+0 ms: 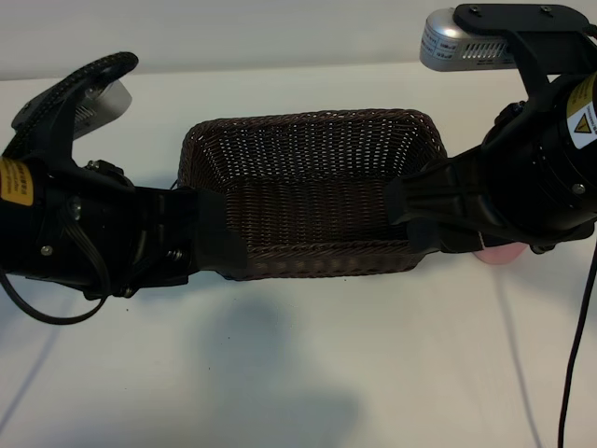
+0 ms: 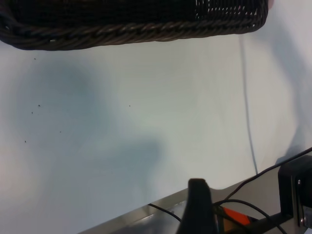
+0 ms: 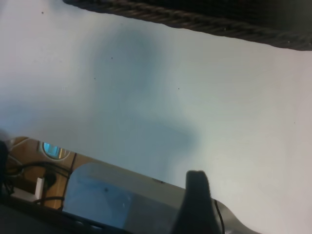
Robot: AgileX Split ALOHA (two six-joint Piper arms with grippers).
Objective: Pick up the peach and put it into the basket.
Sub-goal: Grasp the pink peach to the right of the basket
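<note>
Basket point(image 1: 312, 140): centre of white worktop point(image 1: 326, 373). Peach point(image 1: 499, 254): beside basket's right end, under right arm. Left hand point(image 1: 224, 247), right hand point(image 1: 410, 219): both released, holding nothing.

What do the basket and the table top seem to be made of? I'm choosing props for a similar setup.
The basket looks like woven wicker or rattan, dark brown with a slight sheen: fine lattice walls and a thick braided rim show. It could be a plastic imitation. The table looks like a smooth matte white laminate or painted board: it takes soft shadows and shows no grain.
</note>
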